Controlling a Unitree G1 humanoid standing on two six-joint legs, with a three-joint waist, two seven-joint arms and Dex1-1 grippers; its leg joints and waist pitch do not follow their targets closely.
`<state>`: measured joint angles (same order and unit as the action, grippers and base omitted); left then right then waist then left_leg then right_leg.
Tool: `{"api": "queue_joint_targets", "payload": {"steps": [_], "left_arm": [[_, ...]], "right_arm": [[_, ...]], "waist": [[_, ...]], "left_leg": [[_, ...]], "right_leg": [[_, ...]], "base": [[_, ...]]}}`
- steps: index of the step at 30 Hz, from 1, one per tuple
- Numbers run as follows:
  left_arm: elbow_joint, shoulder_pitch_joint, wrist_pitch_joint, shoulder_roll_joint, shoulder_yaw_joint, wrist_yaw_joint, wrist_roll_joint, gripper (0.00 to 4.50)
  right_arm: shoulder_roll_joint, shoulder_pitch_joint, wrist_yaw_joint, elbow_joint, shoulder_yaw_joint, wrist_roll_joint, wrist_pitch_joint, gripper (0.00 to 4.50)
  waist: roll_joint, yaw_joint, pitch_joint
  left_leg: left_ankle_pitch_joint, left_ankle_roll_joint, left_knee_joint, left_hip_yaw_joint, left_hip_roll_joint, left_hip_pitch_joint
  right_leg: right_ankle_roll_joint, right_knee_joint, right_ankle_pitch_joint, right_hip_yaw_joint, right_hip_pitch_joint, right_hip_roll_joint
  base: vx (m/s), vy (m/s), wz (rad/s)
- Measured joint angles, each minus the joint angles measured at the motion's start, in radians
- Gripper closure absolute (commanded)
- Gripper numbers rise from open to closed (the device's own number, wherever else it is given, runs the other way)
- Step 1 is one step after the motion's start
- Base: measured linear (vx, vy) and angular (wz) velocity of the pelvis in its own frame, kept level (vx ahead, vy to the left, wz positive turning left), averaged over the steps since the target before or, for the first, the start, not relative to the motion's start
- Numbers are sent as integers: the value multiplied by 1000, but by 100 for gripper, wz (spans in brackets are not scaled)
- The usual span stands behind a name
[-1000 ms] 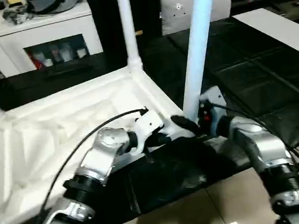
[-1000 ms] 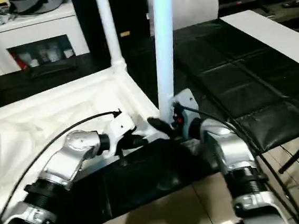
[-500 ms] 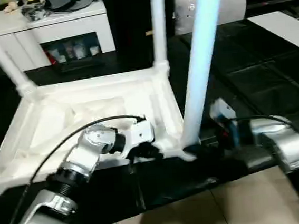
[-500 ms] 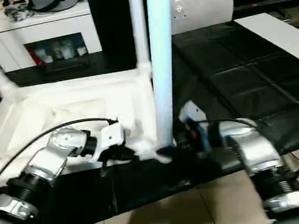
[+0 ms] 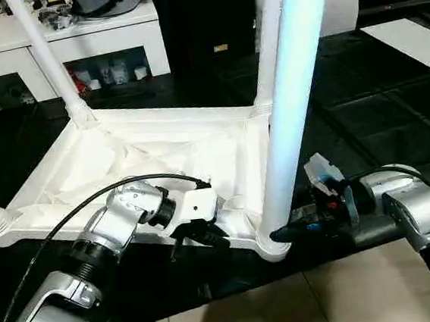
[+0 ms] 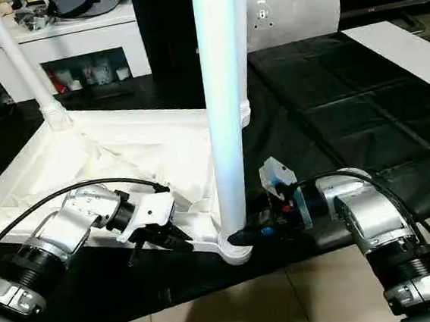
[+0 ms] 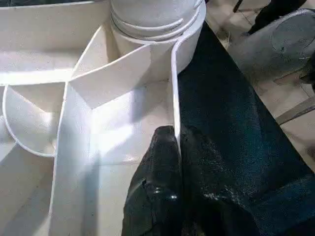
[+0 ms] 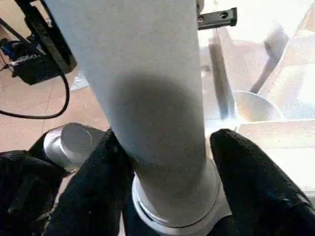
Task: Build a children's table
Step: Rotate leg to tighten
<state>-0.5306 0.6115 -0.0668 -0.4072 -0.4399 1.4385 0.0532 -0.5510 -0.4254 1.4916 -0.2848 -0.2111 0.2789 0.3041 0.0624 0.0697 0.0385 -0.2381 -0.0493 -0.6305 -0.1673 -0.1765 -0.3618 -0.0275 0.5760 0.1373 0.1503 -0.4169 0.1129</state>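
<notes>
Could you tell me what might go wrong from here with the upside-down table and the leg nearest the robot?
The right claw straddles the nearest leg at its corner socket; a skewed push could tilt the leg. The left claw is shut on the thin rim of the tabletop, which could slip free.

Support surface: a black quilted mat (image 5: 363,116) spread over a raised table, with a beige tiled floor (image 6: 290,306) below. Lying directly on the mat is the inverted white children's table (image 5: 161,155), its ribbed underside facing up and its legs standing upright from the corner sockets. A flat white panel (image 6: 402,48) rests on the mat's far right part, well apart from the table. A white cabinet (image 5: 59,46) stands behind the mat.
</notes>
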Motion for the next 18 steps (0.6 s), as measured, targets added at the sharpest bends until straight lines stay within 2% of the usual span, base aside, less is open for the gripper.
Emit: {"api": "queue_joint_targets", "payload": {"steps": [3, 7, 11, 14, 18], "left_arm": [[-7, 3, -5, 1, 0, 2, 0, 450], [-12, 6, -4, 3, 0, 4, -1, 450], [10, -13, 59, 12, 16, -9, -19, 450], [33, -32, 155, 13, 58, -91, -14, 450], [47, -43, 269, 67, 103, -240, 13, 450]], "right_arm": [[0, 1, 2, 2, -2, 1, 1, 228], [-1, 4, -2, 11, -1, 1, 12, 248], [18, 29, -46, 47, 15, 8, 49, 253], [76, 28, -180, 41, 50, -11, 74, 253], [164, 3, -408, 0, 97, -58, 94, 254]], "waist": [[0, 0, 0], [0, 0, 0], [1, -3, 0], [1, -22, 0], [0, -77, 0]], "left_leg": [[0, 0, 0, 0, 0, 0], [0, 0, 0, 0, 0, 1], [0, 0, 0, -1, 0, 2], [-1, -6, 1, -1, 0, 6], [-1, -9, 1, -1, 0, 12]], "right_leg": [[0, 0, 0, 0, 0, 0], [0, 0, 0, 0, 0, 0], [0, 0, 0, 0, 1, 0], [0, 0, 0, -1, 4, -1], [0, -3, 0, 1, 9, -1]], "base": [[0, 0, 0], [0, 0, 0], [0, 0, 0], [0, 0, 0], [0, 0, 0]]}}
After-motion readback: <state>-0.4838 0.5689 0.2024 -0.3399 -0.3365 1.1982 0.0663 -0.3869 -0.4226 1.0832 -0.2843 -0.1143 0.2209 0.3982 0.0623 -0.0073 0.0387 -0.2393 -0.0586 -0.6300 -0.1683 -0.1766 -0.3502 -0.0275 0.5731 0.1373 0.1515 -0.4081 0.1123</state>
